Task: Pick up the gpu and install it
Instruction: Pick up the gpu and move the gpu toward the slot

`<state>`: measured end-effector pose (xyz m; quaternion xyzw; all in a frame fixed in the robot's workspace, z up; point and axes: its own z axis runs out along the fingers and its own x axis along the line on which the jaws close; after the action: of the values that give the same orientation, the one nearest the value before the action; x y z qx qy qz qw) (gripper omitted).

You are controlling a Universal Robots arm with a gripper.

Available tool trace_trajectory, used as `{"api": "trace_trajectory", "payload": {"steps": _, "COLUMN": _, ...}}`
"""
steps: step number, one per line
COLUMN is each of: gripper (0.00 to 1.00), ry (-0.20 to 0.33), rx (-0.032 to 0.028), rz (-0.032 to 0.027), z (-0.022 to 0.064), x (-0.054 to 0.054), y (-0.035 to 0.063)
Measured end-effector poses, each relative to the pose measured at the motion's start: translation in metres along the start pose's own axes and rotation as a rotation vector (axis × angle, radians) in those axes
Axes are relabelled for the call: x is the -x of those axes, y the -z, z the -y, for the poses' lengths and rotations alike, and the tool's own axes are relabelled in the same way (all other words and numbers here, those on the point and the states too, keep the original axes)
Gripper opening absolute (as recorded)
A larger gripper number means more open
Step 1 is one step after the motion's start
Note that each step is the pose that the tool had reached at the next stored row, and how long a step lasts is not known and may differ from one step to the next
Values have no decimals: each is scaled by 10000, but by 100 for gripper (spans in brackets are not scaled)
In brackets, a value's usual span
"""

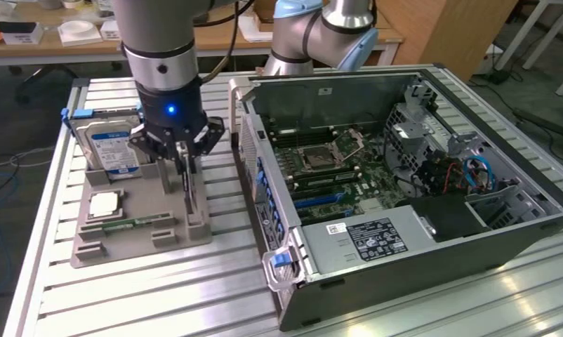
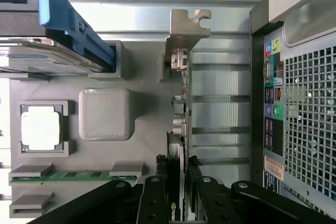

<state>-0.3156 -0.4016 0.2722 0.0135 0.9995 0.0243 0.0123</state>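
A gray tray (image 1: 141, 239) holds 1 hard drive (image 1: 113, 147), 1 CPU (image 1: 105, 204), 1 memory stick (image 1: 132, 225) and the gpu (image 2: 180, 108). The gpu stands upright at the tray's edge on the exterior view's right, clamped by the pincer (image 1: 180, 160).

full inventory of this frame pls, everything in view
gpu: 1, dark board with silver bracket, standing on edge in the holder
hard drive: 1, blue-white label, blue carrier, upright in the holder
processor chip: 1, silver, flat in a holder pocket
memory stick: 1, green, lying in the holder
holder: 1, grey, on the table, exterior view's left
computer case: 1, black, side open, exterior view's right
table: 1, silver, slatted
second arm: 1, pale blue and grey, behind the case
gripper: 1, black, jaws closed on the gpu
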Motion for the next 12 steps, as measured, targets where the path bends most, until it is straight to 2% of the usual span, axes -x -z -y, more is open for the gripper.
{"api": "trace_trajectory", "payload": {"steps": 5, "gripper": 26, "ry": 0, "rx": 0, "rz": -1, "z": -5, "x": 3, "y": 105}}
{"api": "trace_trajectory", "payload": {"steps": 12, "gripper": 26, "ry": 0, "rx": -5, "rz": -1, "z": -9, "x": 5, "y": 190}}
